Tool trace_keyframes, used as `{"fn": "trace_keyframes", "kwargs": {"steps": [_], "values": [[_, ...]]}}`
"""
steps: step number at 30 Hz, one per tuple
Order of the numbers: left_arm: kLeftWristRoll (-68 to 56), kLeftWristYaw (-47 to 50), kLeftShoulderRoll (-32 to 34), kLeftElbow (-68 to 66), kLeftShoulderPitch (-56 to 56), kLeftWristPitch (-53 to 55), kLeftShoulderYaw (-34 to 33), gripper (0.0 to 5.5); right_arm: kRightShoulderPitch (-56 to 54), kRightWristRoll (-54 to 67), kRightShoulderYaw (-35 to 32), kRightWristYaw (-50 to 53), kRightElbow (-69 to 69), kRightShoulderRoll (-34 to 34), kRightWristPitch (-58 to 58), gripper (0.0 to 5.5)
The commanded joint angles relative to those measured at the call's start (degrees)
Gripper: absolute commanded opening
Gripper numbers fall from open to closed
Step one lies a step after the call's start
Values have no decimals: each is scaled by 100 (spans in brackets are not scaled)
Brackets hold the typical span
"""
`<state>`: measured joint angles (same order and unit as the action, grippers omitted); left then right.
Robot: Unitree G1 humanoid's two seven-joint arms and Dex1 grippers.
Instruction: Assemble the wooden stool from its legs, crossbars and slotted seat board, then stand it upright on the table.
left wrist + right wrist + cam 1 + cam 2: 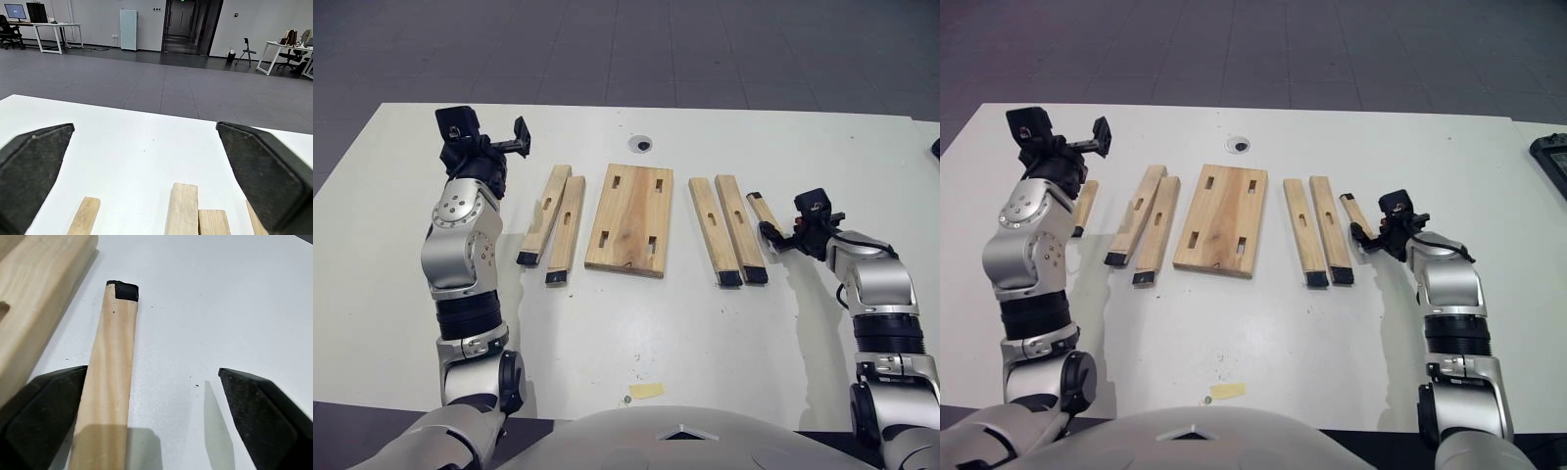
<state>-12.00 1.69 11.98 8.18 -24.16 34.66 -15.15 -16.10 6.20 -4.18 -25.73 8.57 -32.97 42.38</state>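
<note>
Hanging raised above the far left of the white bench [401, 323], the left hand [145, 126] has its two black fingers [34, 166] spread wide, with nothing between them. Nearer the robot than that hand, a short crossbar [1084, 208] lies flat, partly hidden by the arm. To the hand's right two slotted legs lie side by side, the outer left leg [545, 213] and the inner left leg [567, 228], with their dark caps toward the robot. Next comes the slotted seat board [629, 218], flat in the middle and well apart from both hands, with a round hole [641, 144] in the bench beyond it. Right of the board lie the inner right leg [713, 230] and the outer right leg [740, 227], close together. The right hand [152, 369] sits low at the bench, just right of those legs. Its fingers [259, 416] are wide around a second crossbar [115, 382], which lies flat against the finger nearer the legs, with a broad gap to the other. A yellow scrap [646, 391] lies near the bench's front edge.
</note>
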Motion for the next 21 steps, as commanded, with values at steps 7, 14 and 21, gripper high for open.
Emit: {"fn": "trace_keyframes", "kwargs": {"steps": [7,14,21], "values": [[40,163,1,265,98,317,8,540,-418,711,118,-636,375,-88,2271,313],[53,200,31,354,-9,460,48,540,-819,640,286,-525,791,-144,2609,204],[75,250,35,280,-24,434,13,540,-863,494,646,-556,777,-297,2385,129]]}}
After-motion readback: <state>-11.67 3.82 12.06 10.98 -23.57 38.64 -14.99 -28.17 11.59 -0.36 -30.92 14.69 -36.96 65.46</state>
